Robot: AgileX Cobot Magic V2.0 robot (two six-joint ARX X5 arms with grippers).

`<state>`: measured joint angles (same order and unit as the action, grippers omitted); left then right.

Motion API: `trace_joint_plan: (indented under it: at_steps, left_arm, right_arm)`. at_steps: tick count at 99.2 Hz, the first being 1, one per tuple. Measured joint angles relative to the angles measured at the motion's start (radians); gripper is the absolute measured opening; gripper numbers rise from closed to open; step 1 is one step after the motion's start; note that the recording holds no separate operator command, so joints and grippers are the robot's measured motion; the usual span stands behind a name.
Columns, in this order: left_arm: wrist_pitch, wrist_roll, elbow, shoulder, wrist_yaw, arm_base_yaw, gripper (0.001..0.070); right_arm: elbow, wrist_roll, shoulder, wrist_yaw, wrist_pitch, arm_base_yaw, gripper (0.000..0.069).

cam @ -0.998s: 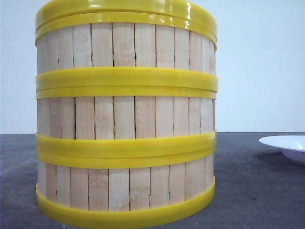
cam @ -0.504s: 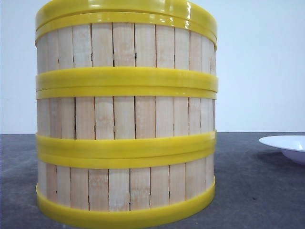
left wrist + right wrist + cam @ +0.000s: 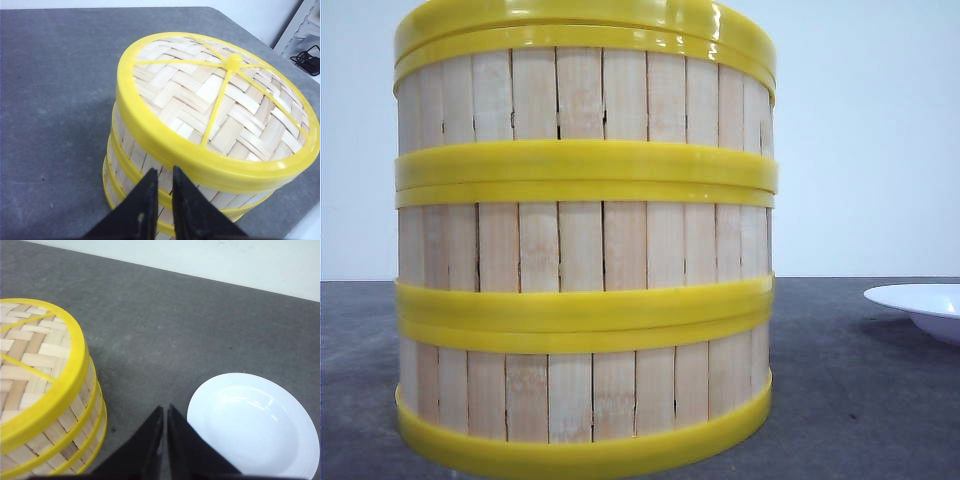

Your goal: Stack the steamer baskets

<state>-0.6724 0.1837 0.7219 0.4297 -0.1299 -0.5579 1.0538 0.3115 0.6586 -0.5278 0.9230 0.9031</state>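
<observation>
- Left gripper (image 3: 161, 186): jaws nearly closed, a thin gap between them, nothing held, poised above the stack's near rim.
- Steamer baskets (image 3: 585, 240): three stacked on the grey table (image 3: 860, 400), pale slats, yellow rims, woven top.
- Right gripper (image 3: 164, 424): jaws together, empty, between the stack and the white plate (image 3: 255, 422).

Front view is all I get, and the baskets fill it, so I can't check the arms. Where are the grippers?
Observer: The left gripper is shut, empty, beside the stack of steamer baskets.
Operator: And the right one?
Observer: The right gripper is shut, empty, above bare table between the stack and the white plate.
Operator: What covers the top?
Observer: A woven lid with yellow spokes.
</observation>
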Motion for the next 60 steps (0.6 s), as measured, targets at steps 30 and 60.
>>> trace_joint_plan:
  at_steps: [30,60]
  left_arm:
    - [0.0,0.0,0.0,0.0,0.0,0.0,0.0025]
    - [0.004,-0.04,0.0,0.0,0.079,0.0,0.0025]
  right_arm:
    - [0.0,0.0,0.0,0.0,0.0,0.0,0.0009]
    - [0.0,0.0,0.0,0.0,0.0,0.0,0.0009]
